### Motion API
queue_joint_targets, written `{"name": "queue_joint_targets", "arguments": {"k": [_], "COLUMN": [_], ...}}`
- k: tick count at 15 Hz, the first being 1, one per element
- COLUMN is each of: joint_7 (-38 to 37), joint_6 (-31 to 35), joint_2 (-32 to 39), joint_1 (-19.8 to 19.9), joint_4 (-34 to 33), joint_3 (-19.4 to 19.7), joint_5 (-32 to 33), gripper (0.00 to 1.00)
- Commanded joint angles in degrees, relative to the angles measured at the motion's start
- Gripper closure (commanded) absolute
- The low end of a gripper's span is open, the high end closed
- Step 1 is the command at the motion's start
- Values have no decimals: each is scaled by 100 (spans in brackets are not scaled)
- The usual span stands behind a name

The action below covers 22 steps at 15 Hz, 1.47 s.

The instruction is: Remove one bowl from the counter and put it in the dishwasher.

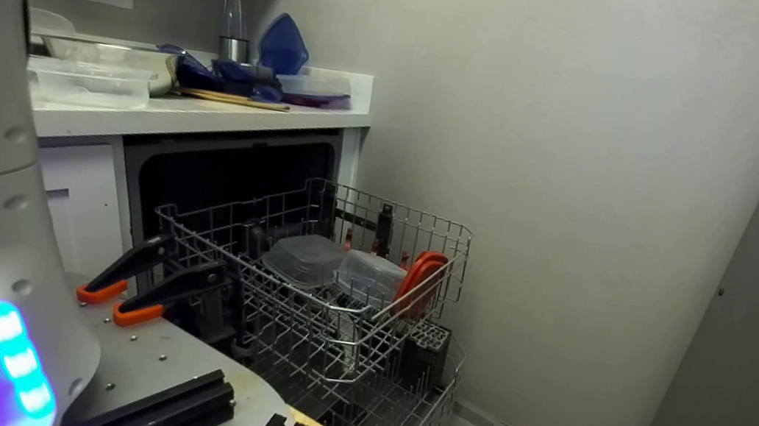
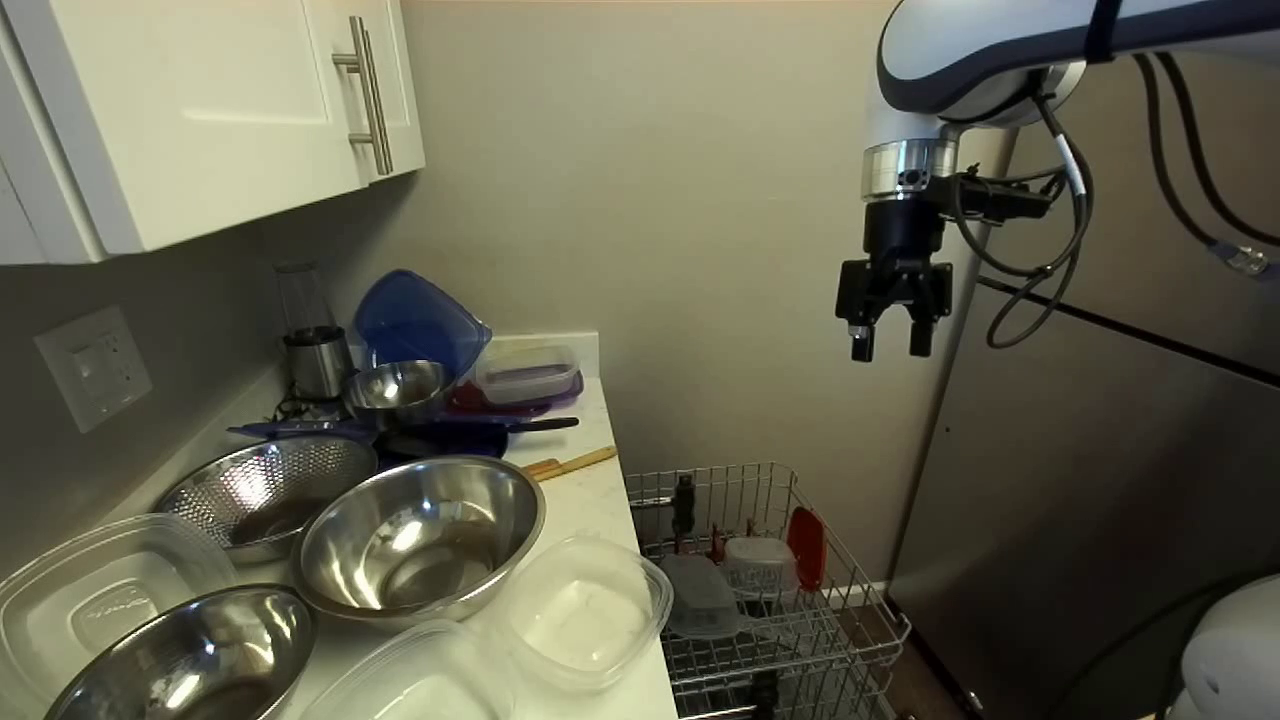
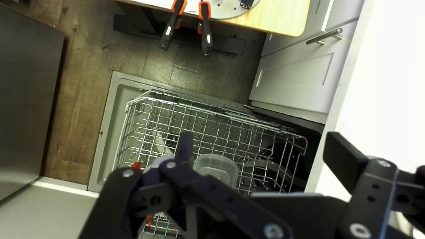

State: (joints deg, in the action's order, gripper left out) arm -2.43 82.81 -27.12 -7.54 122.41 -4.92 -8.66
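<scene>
The white counter (image 2: pixel 580 505) holds a large steel bowl (image 2: pixel 420 540), a steel bowl (image 2: pixel 195 660) nearer the camera, a small steel bowl (image 2: pixel 398 388) at the back and a clear plastic bowl (image 2: pixel 585 615) by the front edge. The dishwasher (image 1: pixel 236 174) is open with its upper wire rack (image 1: pixel 395 208) pulled out. Two clear containers (image 2: pixel 700 595) (image 2: pixel 760 565) and red lids (image 2: pixel 806 545) sit in that rack. My gripper (image 2: pixel 892 343) is open and empty, high above the rack. In the wrist view my gripper (image 3: pixel 264 152) has its fingers wide apart over the rack and counter edge.
A colander (image 2: pixel 275 490), clear containers, blue lids (image 2: pixel 420 320), a blender (image 2: pixel 318 350) and wooden utensils (image 2: pixel 575 463) crowd the counter. A cabinet (image 2: pixel 230 100) overhangs it. Black-orange clamps (image 1: pixel 171 291) stick out from the robot's base. A steel appliance (image 3: pixel 26 93) stands beside the dishwasher.
</scene>
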Motion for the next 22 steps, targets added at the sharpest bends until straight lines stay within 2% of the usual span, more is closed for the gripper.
{"name": "queue_joint_targets", "arguments": {"k": [1, 8, 11, 16, 18, 22], "joint_7": [87, 252, 590, 767, 555, -106], "joint_6": [-296, -1477, -1701, -1179, -1070, -1099], "joint_2": [348, 2226, 2886, 3450, 3689, 4124], "joint_1": [72, -148, -364, -641, -739, -1021], "joint_4": [-547, -2969, -3624, -3921, -4008, -4201], "joint_3": [-108, -683, -854, -896, -895, -858], "joint_5": [255, 1723, 2127, 2586, 2672, 3310], "gripper": [0, 0, 0, 0, 0, 0]}}
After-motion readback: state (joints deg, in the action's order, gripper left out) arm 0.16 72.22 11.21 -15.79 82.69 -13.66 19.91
